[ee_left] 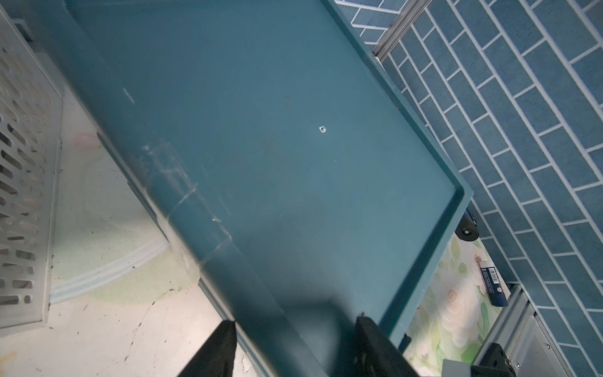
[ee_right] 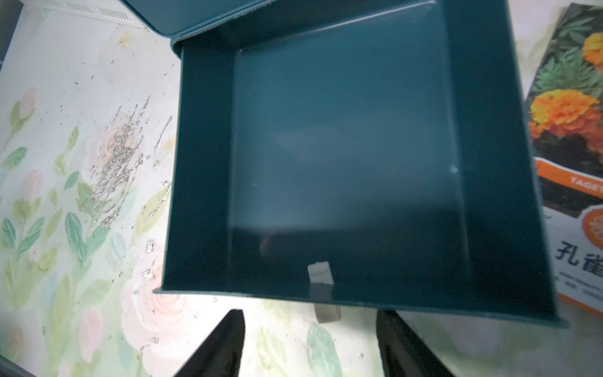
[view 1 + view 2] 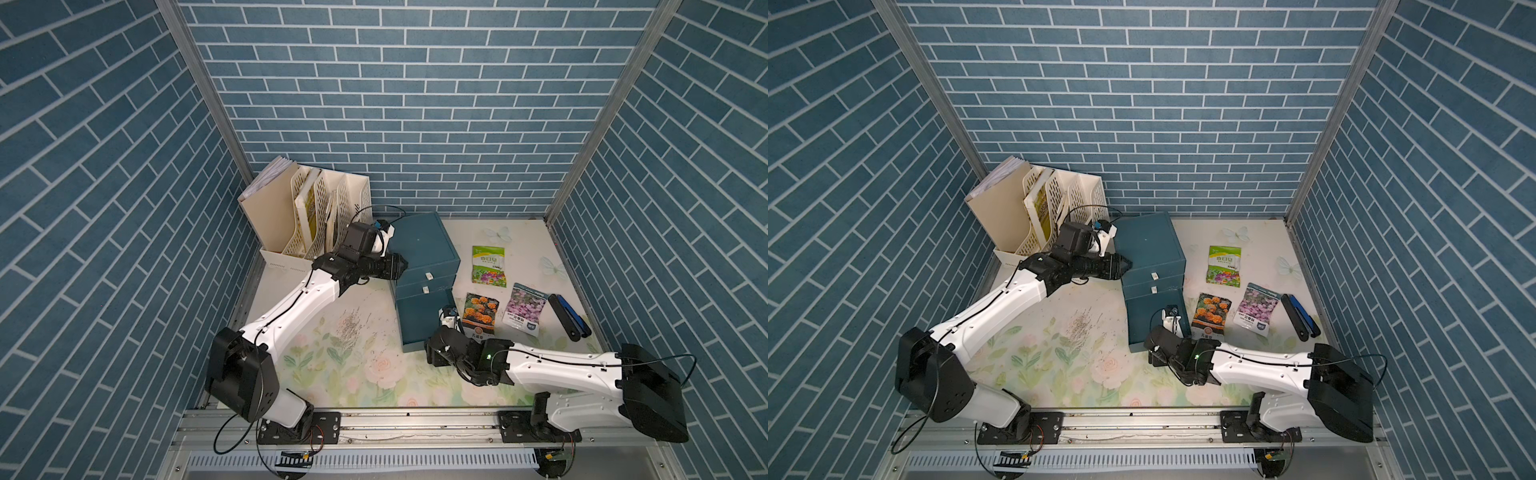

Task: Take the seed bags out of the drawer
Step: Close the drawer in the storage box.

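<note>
Blue brick-pattern walls (image 3: 415, 104) enclose floral tabletop (image 3: 332, 365).

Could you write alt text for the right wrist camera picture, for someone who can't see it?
An open, empty dark teal drawer fills the picture, seen from above, with a small white pull tab on its front wall. The right gripper hangs just outside that wall, jaws apart and holding nothing. The marigold seed bag lies on the floral tabletop beside the drawer.

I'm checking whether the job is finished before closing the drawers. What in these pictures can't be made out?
- Upper two drawers: shut in both top views, contents hidden.
- Left end effector: shadowed against the cabinet in top views; its wrist view shows only blurred fingertips.
- Marigold seed bag: cut off by the right wrist view's edge.
- Open bottom drawer: floor looks bare, though blurred.
</note>
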Robot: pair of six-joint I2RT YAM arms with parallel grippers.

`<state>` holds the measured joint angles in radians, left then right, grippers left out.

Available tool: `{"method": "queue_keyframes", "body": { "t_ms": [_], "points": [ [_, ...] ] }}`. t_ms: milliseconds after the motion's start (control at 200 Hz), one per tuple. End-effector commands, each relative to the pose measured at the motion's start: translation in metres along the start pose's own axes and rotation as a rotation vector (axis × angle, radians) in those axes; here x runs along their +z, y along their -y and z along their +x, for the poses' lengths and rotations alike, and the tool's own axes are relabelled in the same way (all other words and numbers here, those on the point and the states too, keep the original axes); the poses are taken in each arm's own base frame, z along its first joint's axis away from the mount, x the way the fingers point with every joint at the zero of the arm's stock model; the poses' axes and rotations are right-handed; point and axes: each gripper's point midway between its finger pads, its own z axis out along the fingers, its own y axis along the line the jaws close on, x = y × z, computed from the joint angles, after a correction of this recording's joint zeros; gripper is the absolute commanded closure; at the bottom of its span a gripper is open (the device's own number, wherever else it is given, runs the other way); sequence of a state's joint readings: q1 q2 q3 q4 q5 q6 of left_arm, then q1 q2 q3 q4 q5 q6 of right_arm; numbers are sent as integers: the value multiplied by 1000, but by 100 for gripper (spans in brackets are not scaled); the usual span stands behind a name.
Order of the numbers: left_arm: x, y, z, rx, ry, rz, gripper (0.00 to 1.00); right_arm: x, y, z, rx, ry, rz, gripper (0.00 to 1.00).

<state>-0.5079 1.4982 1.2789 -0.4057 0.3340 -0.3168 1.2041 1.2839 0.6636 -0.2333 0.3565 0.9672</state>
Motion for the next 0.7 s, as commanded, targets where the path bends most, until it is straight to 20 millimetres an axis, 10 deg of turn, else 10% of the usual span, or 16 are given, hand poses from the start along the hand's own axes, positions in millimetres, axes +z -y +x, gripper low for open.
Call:
{"method": "queue_keyframes", "body": {
  "t_ms": [0,695],
  "points": [
    [10,-22,55,-21,-204,-73,38,2,0,-7,-42,39,6,35],
    [8,-20,57,-20,-211,-65,38,24,4,-22,-112,78,33,45]
  ]
}}
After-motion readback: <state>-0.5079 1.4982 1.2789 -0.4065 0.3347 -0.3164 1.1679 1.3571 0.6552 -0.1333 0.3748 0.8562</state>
